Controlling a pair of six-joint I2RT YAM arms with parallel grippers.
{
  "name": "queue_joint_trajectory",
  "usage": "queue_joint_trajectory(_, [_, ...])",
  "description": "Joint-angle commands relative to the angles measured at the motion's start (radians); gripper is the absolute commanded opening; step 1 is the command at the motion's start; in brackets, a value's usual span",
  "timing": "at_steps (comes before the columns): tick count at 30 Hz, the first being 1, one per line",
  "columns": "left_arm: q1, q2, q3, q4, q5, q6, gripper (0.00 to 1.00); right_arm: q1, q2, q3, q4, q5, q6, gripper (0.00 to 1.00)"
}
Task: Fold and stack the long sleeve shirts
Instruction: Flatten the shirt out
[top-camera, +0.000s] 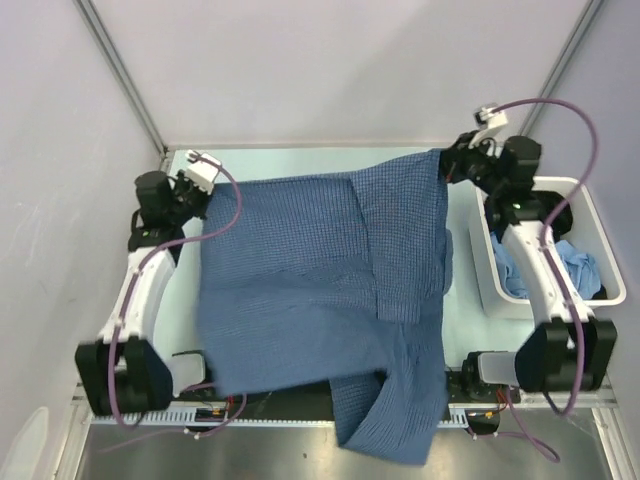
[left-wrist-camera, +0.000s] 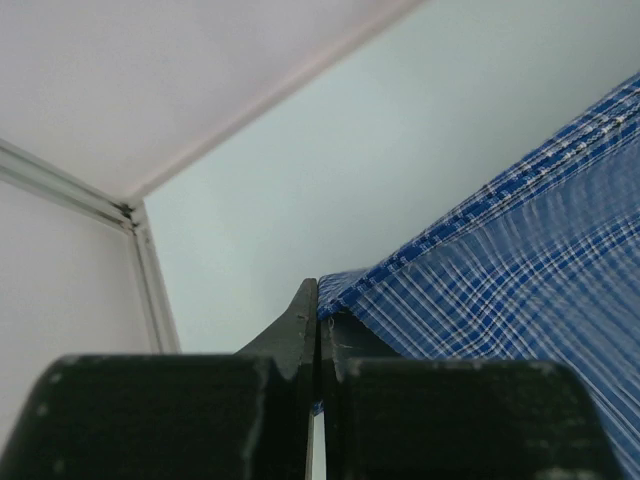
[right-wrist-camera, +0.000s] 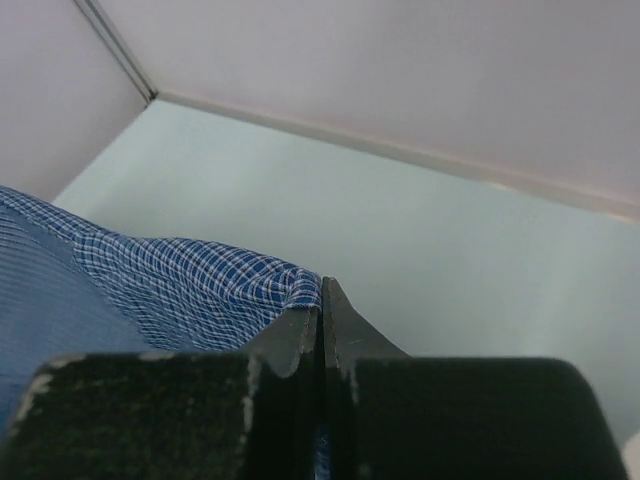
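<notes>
Because each claw holds only a thin bit of cloth, the weakest place now is the grip itself. The left gripper (left-wrist-camera: 318, 300) has its jaws pressed together on the edge of the dark-blue checked shirt (top-camera: 300, 270), at the corner far from the white bin (top-camera: 486, 272). The right gripper (right-wrist-camera: 320, 295) pinches the other far corner, just beside the back end of the bin. The shirt is held up wide over the table (top-camera: 300, 160) next to the bin, and its lower part hangs over the table edge, past the bin's front end.

I judge three dangers. If the arms lift or pull apart too quickly, the weight of the hanging part may drag the hem out of one claw. The hanging part may also catch on the right arm's base (top-camera: 497, 372), which stands in front of the bin. And the shirt's side nearest the bin could brush over its rim and mix with the light-blue cloth (top-camera: 585, 265) inside.
</notes>
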Motion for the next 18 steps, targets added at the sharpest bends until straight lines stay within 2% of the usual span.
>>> queue_joint_trajectory(1, [0.013, 0.248, 0.043, 0.221, 0.013, 0.094, 0.0, 0.024, 0.155, -0.036, 0.271, 0.078, -0.078, 0.0])
queue_joint_trajectory(3, [0.013, 0.381, 0.128, 0.185, -0.002, 0.097, 0.01, 0.038, 0.302, -0.03, 0.327, 0.102, -0.106, 0.0])
queue_joint_trajectory(4, [0.013, 0.523, 0.23, 0.143, -0.01, 0.097, 0.01, 0.044, 0.349, -0.007, 0.331, 0.111, -0.133, 0.0])
queue_joint_trajectory(6, [0.013, 0.66, 0.351, 0.086, -0.04, 0.071, 0.03, 0.054, 0.457, 0.082, 0.334, 0.131, -0.153, 0.0])
queue_joint_trajectory(7, [0.01, 0.77, 0.484, 0.017, -0.048, 0.064, 0.04, 0.055, 0.566, 0.122, 0.331, 0.147, -0.155, 0.0])
queue_joint_trajectory(8, [0.009, 0.829, 0.549, -0.012, -0.057, 0.053, 0.04, 0.055, 0.618, 0.169, 0.321, 0.161, -0.149, 0.0])
queue_joint_trajectory(10, [0.006, 0.909, 0.711, -0.083, -0.076, 0.031, 0.04, 0.054, 0.774, 0.338, 0.278, 0.185, -0.114, 0.0])
queue_joint_trajectory(13, [-0.013, 1.033, 0.883, -0.147, -0.109, 0.045, 0.05, 0.055, 0.899, 0.554, 0.241, 0.211, -0.063, 0.0])
queue_joint_trajectory(18, [-0.074, 1.193, 1.06, -0.22, -0.192, 0.129, 0.06, 0.083, 1.113, 0.806, 0.155, 0.257, -0.08, 0.0])
